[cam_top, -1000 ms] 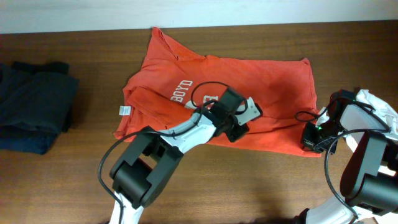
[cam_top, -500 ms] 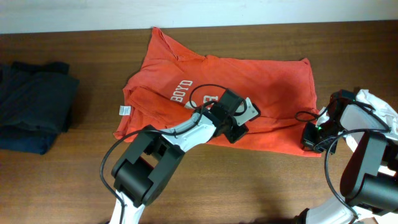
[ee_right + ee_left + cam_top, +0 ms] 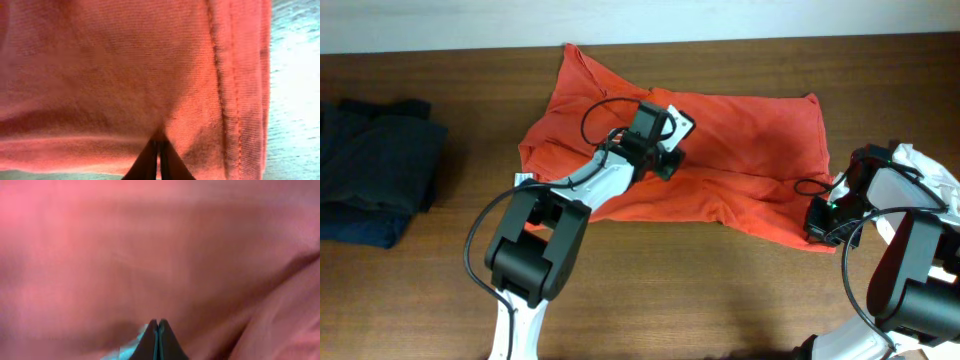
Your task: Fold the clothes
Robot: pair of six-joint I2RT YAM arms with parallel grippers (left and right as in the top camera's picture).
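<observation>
Left end effector (image 3: 663, 158) has carried a hem of the limp shirt (image 3: 760, 130) forward, clamped on it; right end effector (image 3: 817, 222) grips its corner.

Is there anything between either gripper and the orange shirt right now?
Nothing visible does. The left gripper is shut on the orange shirt mid-cloth, and the right gripper on its corner hem.

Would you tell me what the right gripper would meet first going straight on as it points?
The orange shirt: the right gripper is shut on its hem, with more fabric directly ahead.
</observation>
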